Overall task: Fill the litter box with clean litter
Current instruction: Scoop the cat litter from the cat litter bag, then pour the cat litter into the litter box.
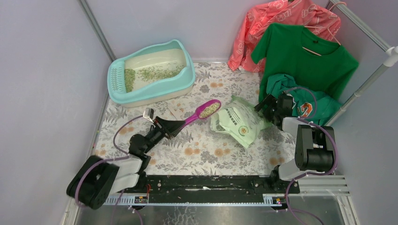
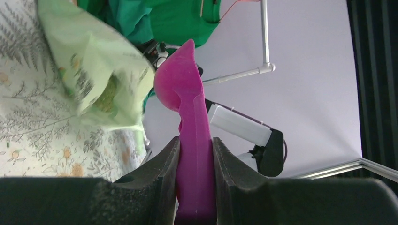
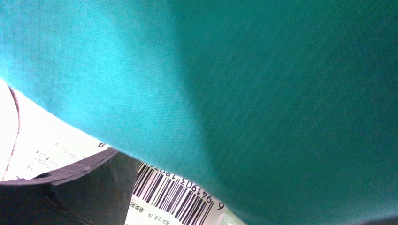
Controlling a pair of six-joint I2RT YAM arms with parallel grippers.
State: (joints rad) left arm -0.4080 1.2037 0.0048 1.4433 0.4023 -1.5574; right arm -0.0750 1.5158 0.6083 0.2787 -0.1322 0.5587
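The litter box (image 1: 155,92) stands at the back left, with clean litter (image 1: 155,72) spread over part of its cream basin. My left gripper (image 1: 174,125) is shut on the handle of a purple scoop (image 1: 193,117), whose bowl holds litter granules (image 1: 209,109) above the table between the box and a light green bag (image 1: 239,123). In the left wrist view the left gripper (image 2: 196,140) clamps the scoop (image 2: 183,84), with the bag (image 2: 89,61) to its left. My right gripper (image 1: 265,107) is open beside the bag's upper right edge. In the right wrist view one finger (image 3: 80,187) lies against the bag's barcode (image 3: 173,197).
A teal garment (image 1: 300,96) lies against my right gripper and fills the right wrist view (image 3: 258,93). A green T-shirt (image 1: 305,56) and a pink garment (image 1: 281,18) hang on a rack (image 1: 371,79) at the back right. Grey walls close in the left and back sides.
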